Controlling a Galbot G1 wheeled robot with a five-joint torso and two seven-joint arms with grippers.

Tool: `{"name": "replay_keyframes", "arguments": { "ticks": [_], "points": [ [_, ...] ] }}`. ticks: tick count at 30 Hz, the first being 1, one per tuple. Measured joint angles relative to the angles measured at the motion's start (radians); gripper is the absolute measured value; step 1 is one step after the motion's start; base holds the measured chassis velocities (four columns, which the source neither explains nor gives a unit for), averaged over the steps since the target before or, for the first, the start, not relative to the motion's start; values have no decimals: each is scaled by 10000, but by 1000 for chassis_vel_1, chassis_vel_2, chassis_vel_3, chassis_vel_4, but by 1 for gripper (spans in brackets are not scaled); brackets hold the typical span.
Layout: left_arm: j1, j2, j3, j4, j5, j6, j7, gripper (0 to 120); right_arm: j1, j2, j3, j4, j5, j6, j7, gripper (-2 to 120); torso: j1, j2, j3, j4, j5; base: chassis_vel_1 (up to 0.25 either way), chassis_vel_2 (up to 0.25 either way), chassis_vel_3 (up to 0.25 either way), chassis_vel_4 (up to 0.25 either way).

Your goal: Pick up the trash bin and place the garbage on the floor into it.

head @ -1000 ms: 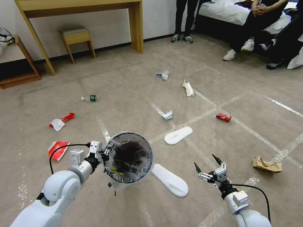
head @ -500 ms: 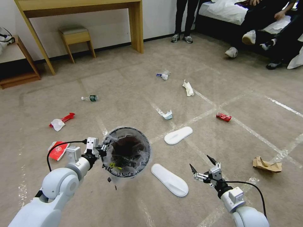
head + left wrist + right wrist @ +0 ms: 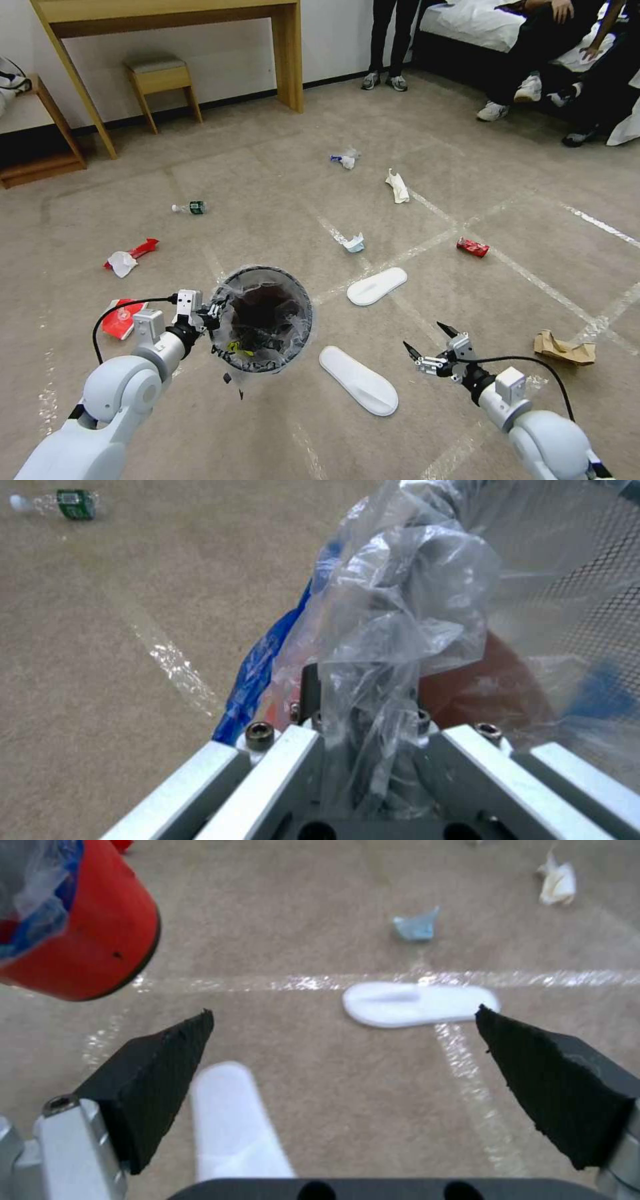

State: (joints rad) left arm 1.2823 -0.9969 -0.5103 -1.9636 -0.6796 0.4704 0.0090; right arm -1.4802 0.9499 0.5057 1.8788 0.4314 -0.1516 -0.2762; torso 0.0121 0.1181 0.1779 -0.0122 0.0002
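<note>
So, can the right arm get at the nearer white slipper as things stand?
Probably yes: the right gripper is open and empty, hovering beside the nearer slipper, with bare carpet between. The trash bin, held by the left gripper, hangs off to the side.

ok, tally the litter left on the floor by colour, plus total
White: 4 - near slipper, far slipper, tissue, wrapper
Red: 3 - packet, wrapper, can
Blue-white scraps: 2
Brown: 1 - paper bag
Clear: 1 - bottle
Total: 11
</note>
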Motion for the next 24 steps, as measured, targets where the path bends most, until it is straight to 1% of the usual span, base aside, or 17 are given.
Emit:
{"name": "replay_keyframes", "arguments": {
  "ticks": [1, 2, 3, 5, 6, 8, 11, 13, 14, 19, 21, 22, 24],
  "points": [
    [0, 0, 0, 0, 0, 0, 0, 1, 0, 0, 0, 0, 0, 0, 0, 100, 0, 0, 0, 0, 0, 0, 0, 0, 0],
    [0, -25, -8, 14, 20, -8, 14, 1, 91, -209, -175, 56, 413, -260, 129, 100, 0, 0, 0, 0, -1, 0, 0, 0, 0],
    [0, -25, -8, 14, 20, -8, 14, 1, 91, -209, -175, 56, 413, -260, 129, 100, 0, 0, 0, 0, -1, 0, 0, 0, 0],
    [2, -89, -8, 30, 85, -35, 43, 1, 275, -479, -558, 38, 774, -574, 277, 100, 0, 0, 1, 1, -2, 0, 0, 0, 0],
    [2, -89, -8, 30, 85, -35, 43, 1, 275, -479, -558, 38, 774, -574, 277, 100, 0, 0, 1, 1, -2, 0, 0, 0, 0],
    [4, -145, 8, 31, 122, -43, 75, 1, 481, -615, -997, -116, 874, -726, 352, 100, 0, 1, 0, 0, -1, 0, 0, 0, 0],
    [5, -147, 9, 32, 126, -43, 88, 1, 570, -673, -1193, -177, 904, -784, 387, 100, 0, 0, 0, 0, -1, 0, 0, 0, 0],
    [1, -125, -19, 43, 126, -55, 119, 1, 827, -836, -1700, -284, 997, -912, 524, 100, 0, 0, 1, 0, -2, 0, 0, 0, 0],
    [1, -125, -19, 43, 126, -55, 119, 1, 827, -836, -1700, -284, 997, -912, 524, 100, 0, 0, 1, 0, -2, 0, 0, 0, 0],
    [0, -71, -106, 72, 108, -77, 166, 1, 1598, -1097, -2834, -575, 1411, -1361, 878, 100, 0, 0, 0, 1, -1, 0, 0, 0, 0],
    [17, -123, -146, 84, 120, -94, 184, 1, 2094, -1255, -3463, -765, 1585, -1513, 1012, 100, 0, 1, 1, 0, -2, 0, 0, 0, 0],
    [17, -123, -146, 84, 120, -94, 184, 1, 2094, -1255, -3463, -765, 1585, -1513, 1012, 100, 0, 1, 1, 0, -2, 0, 0, 0, 0],
    [61, -187, -185, 90, 160, -122, 209, 1, 2478, -1360, -3952, -869, 1663, -1632, 1101, 100, 1, 1, 1, 0, -3, 0, 0, 0, 0]
  ]
}}
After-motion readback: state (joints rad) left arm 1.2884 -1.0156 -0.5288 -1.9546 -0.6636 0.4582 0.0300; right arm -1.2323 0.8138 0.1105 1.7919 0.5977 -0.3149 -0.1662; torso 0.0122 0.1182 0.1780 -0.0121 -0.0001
